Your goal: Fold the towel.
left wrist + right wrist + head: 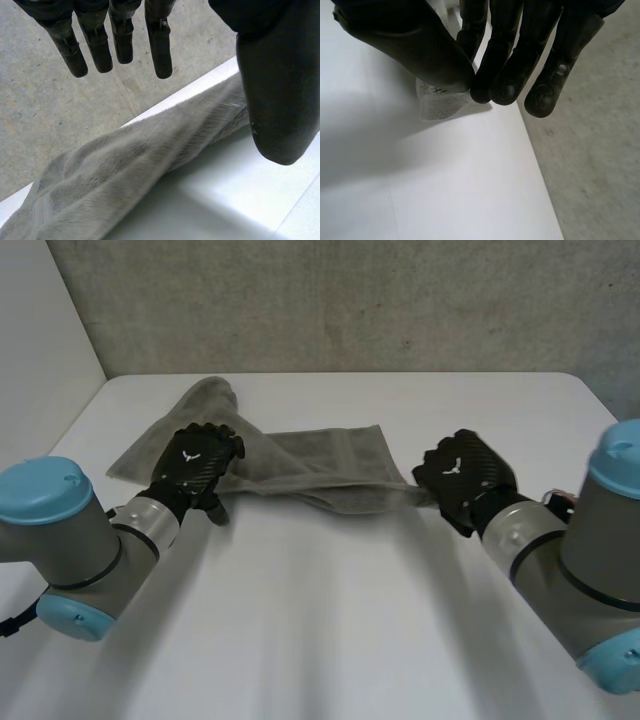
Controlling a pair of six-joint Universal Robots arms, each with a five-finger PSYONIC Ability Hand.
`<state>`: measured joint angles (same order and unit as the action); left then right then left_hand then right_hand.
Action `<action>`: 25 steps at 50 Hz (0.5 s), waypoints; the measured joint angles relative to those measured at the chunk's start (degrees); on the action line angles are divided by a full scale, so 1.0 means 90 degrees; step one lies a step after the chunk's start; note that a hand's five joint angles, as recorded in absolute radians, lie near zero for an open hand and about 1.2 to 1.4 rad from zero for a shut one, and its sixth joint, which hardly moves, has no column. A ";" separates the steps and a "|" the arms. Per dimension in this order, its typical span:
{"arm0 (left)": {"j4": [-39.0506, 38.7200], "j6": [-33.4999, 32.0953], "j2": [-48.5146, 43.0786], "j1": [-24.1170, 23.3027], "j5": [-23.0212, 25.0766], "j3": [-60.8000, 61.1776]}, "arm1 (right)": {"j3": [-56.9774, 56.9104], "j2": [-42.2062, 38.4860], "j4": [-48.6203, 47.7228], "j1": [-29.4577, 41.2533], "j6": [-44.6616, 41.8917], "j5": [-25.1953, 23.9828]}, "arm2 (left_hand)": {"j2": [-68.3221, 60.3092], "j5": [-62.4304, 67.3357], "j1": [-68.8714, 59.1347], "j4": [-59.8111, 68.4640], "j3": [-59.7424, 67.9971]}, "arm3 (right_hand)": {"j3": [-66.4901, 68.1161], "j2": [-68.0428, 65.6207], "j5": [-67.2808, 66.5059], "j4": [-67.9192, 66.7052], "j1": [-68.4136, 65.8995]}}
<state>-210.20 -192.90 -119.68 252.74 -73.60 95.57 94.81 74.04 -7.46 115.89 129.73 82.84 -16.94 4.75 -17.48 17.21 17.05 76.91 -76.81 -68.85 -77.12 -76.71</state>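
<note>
- Grey towel [320, 465] lies bunched across the tabletop [330, 620], far half;
- Left hand [198, 465] over its left part; fingers [160, 45] straight, holding nothing;
- Right hand [462, 475] pinches the right corner between thumb and fingers [502, 75].

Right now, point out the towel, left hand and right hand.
grey towel [335, 462], head view, flat middle of the cloth.
left hand [197, 462], head view, back of the hand.
right hand [462, 473], head view, back of the hand.
</note>
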 measured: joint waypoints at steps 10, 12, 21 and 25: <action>-0.0414 -0.0735 -0.0572 0.0093 -0.0005 -0.0266 | 0.0653 0.0382 -0.0654 -0.0826 -0.0011 -0.0020 | 0.0028 -0.0025 0.0058 -0.0030 -0.0001 | 0.0000 0.0000 0.0000 -0.0001 0.0000; -0.0439 -0.0923 -0.0665 0.0159 -0.0015 -0.0317 | 0.0757 0.0383 -0.0725 -0.1054 -0.0014 -0.0038 | 0.0030 -0.0025 0.0058 -0.0030 -0.0001 | 0.0000 0.0000 0.0000 -0.0001 0.0000; -0.0412 -0.1178 -0.0919 0.0301 -0.0026 -0.0364 | 0.0908 0.0317 -0.0813 -0.1426 -0.0010 -0.0028 | 0.0030 -0.0025 0.0058 -0.0030 -0.0001 | 0.0001 0.0000 0.0001 -0.0002 0.0000; -0.0432 -0.1170 -0.1073 0.0305 -0.0033 -0.0411 | 0.0920 0.0285 -0.0941 -0.1552 0.0018 0.0001 | 0.0030 -0.0025 0.0058 -0.0030 -0.0001 | 0.0000 0.0000 0.0000 -0.0002 0.0000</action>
<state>-214.08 -203.43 -129.34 255.48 -73.90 91.88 103.09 76.61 -15.93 101.92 129.89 82.84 -16.67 4.53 -16.96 16.94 17.04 76.91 -76.81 -68.85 -77.14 -76.71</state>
